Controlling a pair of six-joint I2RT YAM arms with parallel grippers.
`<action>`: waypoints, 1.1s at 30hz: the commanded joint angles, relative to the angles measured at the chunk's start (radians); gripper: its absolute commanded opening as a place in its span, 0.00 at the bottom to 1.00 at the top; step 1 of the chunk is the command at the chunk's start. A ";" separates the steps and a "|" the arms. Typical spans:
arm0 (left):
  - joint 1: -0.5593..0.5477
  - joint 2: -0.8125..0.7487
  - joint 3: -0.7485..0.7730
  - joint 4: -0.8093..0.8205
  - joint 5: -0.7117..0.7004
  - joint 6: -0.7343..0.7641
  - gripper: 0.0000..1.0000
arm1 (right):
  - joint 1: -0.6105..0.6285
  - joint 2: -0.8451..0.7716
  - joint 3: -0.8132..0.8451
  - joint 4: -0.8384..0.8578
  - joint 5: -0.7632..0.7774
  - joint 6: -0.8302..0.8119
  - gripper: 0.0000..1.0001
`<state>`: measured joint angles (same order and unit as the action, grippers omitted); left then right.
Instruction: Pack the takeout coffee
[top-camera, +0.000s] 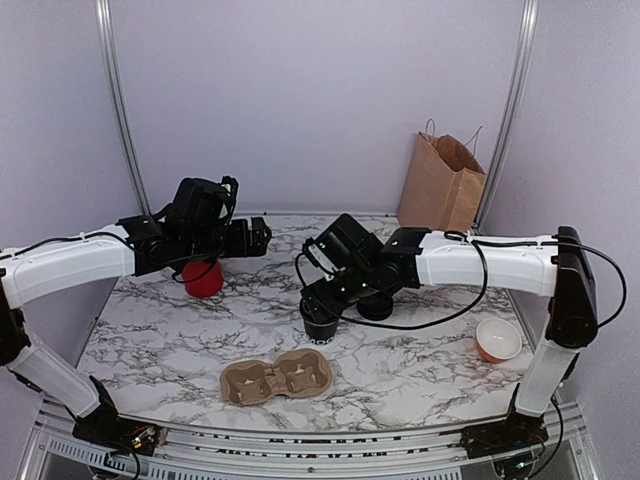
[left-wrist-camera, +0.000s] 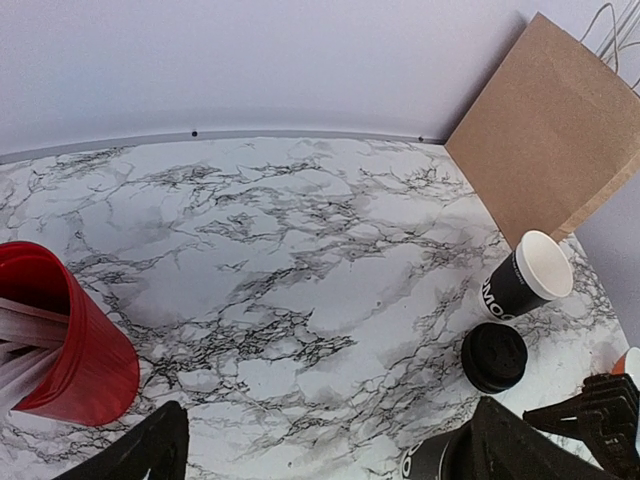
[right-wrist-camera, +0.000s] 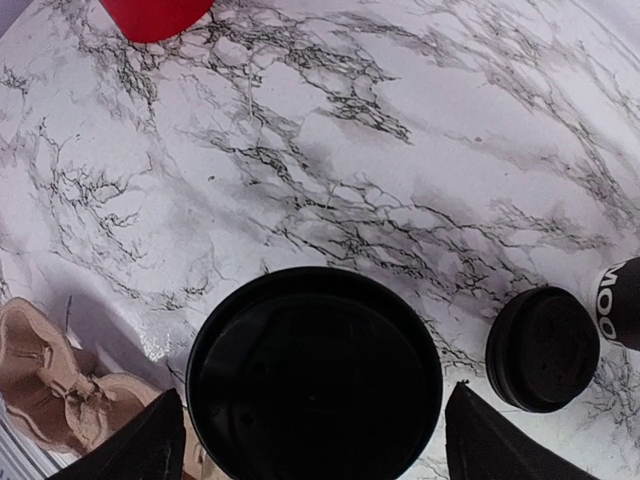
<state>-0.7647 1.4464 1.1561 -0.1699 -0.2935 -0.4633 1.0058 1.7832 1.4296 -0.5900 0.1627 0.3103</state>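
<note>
The right pincer (right-wrist-camera: 313, 400) is closing round the takeout coffee (top-camera: 322, 330), which sits directly beneath it. The left pincer (left-wrist-camera: 330, 462) gapes, empty. The cup carrier (top-camera: 277, 380) waits near the right pincer, towards the bases. Squeeze too hard and the paper wall may buckle, popping the lid (right-wrist-camera: 313, 350). It's a black cup with white print and a glossy round lid.

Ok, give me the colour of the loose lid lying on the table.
Black; the loose lid shows best in the right wrist view.

Red cup (top-camera: 203, 280), orange bowl (top-camera: 498, 340), marble table (top-camera: 420, 350)
</note>
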 joint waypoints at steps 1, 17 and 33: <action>0.007 -0.031 -0.016 -0.020 -0.013 -0.010 0.99 | 0.010 0.016 0.052 -0.025 0.025 0.009 0.86; 0.014 -0.032 -0.034 -0.019 -0.004 -0.023 0.99 | 0.029 0.058 0.091 -0.053 0.082 0.021 0.79; 0.019 -0.020 -0.041 -0.014 0.014 -0.029 0.99 | 0.053 0.079 0.104 -0.082 0.132 0.044 0.69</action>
<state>-0.7513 1.4410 1.1244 -0.1699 -0.2878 -0.4877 1.0492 1.8496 1.4914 -0.6468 0.2665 0.3374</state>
